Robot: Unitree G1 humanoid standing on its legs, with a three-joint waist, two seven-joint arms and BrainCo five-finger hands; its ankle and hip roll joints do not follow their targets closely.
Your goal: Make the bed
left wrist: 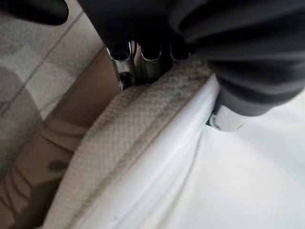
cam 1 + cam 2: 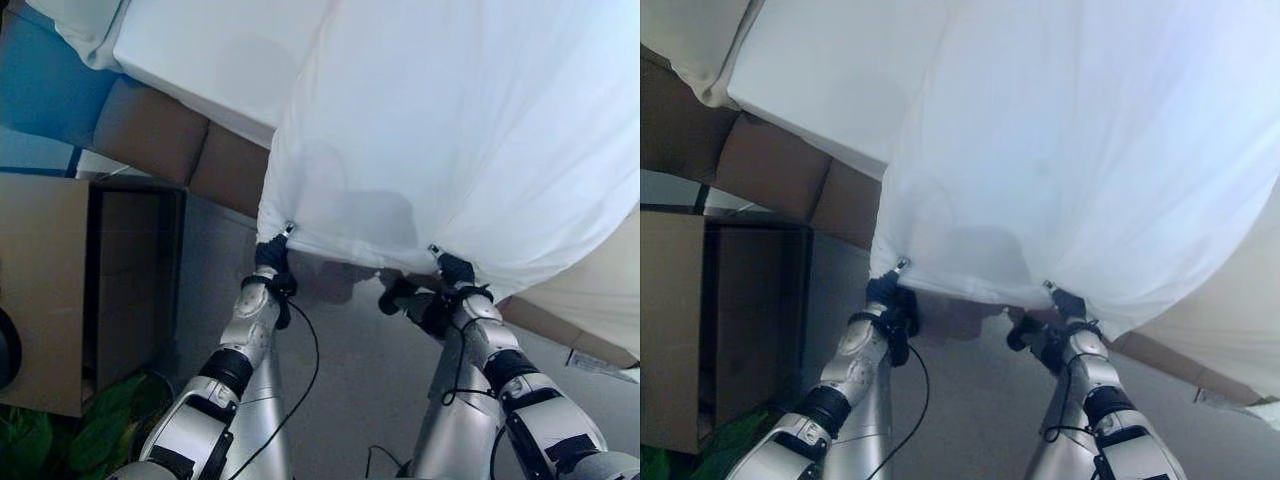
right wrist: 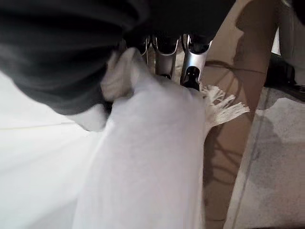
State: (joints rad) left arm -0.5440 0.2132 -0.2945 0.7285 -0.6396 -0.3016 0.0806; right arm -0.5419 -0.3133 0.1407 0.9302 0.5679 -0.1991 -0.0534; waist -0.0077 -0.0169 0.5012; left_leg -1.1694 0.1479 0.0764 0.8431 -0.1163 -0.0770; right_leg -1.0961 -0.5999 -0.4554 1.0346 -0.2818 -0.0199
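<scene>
Left eye view: left hand up at the near hem of the white sheet, fingers curled round the left end of that hem. Left wrist view: fingers clamped on the sheet's edge, with a beige textured blanket edge held along with the white cloth. Right hand grips the same hem further right; right wrist view has its fingers closed over a bunched fold of sheet, thumb pressing cloth from the other side, a frayed fringe of threads sticking out past the fingertips.

Sheet is lifted and spread wide ahead of both hands, hem hanging slack between them. It billows over the bed, whose white top shows at far left with a brown base below.

Edges and room: brown bedside table stands at the left, near the left arm, with grey floor between the arms. Green leaves at lower left corner. To the right, the sheet's lower edge droops over a beige surface.
</scene>
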